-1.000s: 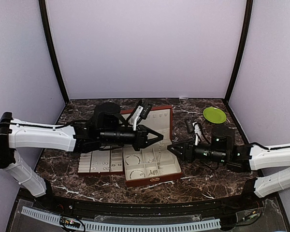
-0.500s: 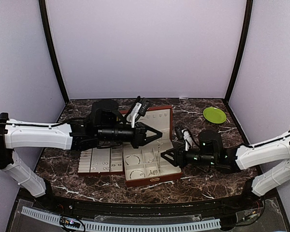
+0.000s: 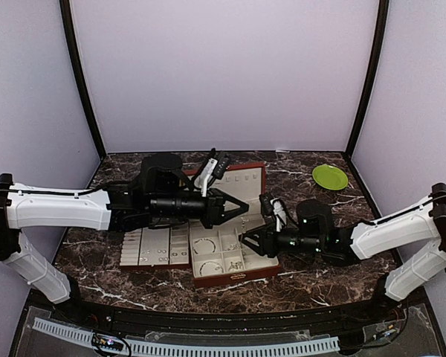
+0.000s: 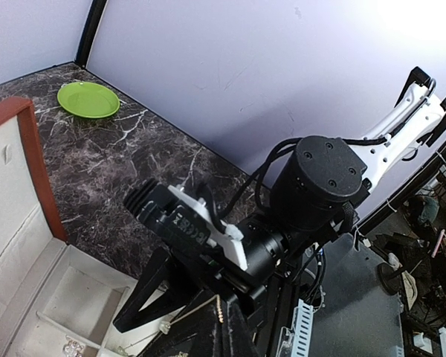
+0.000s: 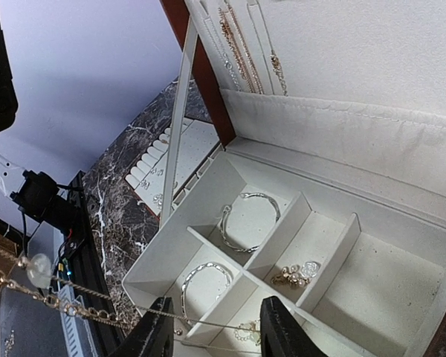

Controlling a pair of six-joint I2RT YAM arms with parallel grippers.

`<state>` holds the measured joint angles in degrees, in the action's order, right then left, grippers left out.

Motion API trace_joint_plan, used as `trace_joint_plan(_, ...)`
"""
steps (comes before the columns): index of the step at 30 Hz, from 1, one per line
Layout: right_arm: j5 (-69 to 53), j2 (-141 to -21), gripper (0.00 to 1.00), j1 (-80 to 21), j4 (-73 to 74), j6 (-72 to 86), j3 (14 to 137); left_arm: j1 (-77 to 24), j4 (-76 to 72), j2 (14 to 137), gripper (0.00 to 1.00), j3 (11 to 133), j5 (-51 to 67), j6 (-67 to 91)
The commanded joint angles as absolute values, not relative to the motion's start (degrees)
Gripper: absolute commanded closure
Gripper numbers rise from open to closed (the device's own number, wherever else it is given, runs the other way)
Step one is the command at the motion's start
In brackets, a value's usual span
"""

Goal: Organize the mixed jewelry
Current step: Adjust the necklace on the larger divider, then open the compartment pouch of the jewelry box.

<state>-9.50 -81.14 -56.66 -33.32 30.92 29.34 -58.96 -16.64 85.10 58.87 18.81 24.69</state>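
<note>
The right arm has swung left across the marble table until the right gripper (image 3: 244, 239) hangs over the near-right compartments of the red-brown box with cream lining (image 3: 234, 280). The left arm has barely shifted.

The left gripper (image 3: 243, 209) has its jaws pressed together on a fine gold chain (image 5: 97, 311) with a pale round bead (image 5: 38, 270) on it. The chain runs as a taut thread down to the right gripper, whose jaws stand apart on either side of it and are not yet clamped.

**What could go wrong**
- The thread is so thin that the right jaws may close beside it and catch nothing.
- Pulling while the left pinch holds could strain or snap a link.
- If the left pinch loosens too soon, the chain would probably drop across the dividers and tangle with the pieces below.
- The two grippers are near each other (a small misjudgement could knock them together).

**The jewelry**
- It is small, bright and slippery-looking.
- Two silvery open bangles (image 5: 253, 195) lie in separate compartments.
- A little pearl cluster (image 5: 297, 274) lies in the compartment beside them.
- More gold chains (image 5: 234, 41) hang inside the lid.
- Tiny pieces sit on the cream ring tray (image 3: 154, 249) left of the box.
</note>
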Motion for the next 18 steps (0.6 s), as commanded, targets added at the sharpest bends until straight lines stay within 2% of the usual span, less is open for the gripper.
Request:
trace_joint_plan(1, -8.5, -82.4, 0.62, -57.1, -37.1, 31.1, 31.0, -58.4, -16.7, 81.9, 1.00, 60.2, 18.7, 25.0)
trace_joint_plan(5, -6.7, -83.5, 0.69, -57.1, -39.1, 31.7, 31.0, -58.4, -16.8, 81.1, 1.00, 59.8, 18.4, 25.0)
trace_joint_plan(14, -4.0, -81.8, 1.00, -56.1, -41.6, 32.7, 29.8, -58.0, -18.3, 78.2, 1.00, 55.7, 16.5, 26.4)
trace_joint_plan(18, -0.7, -77.5, 1.00, -55.5, -35.9, 30.8, 31.0, -57.5, -18.5, 76.4, 1.00, 52.9, 14.8, 27.0)
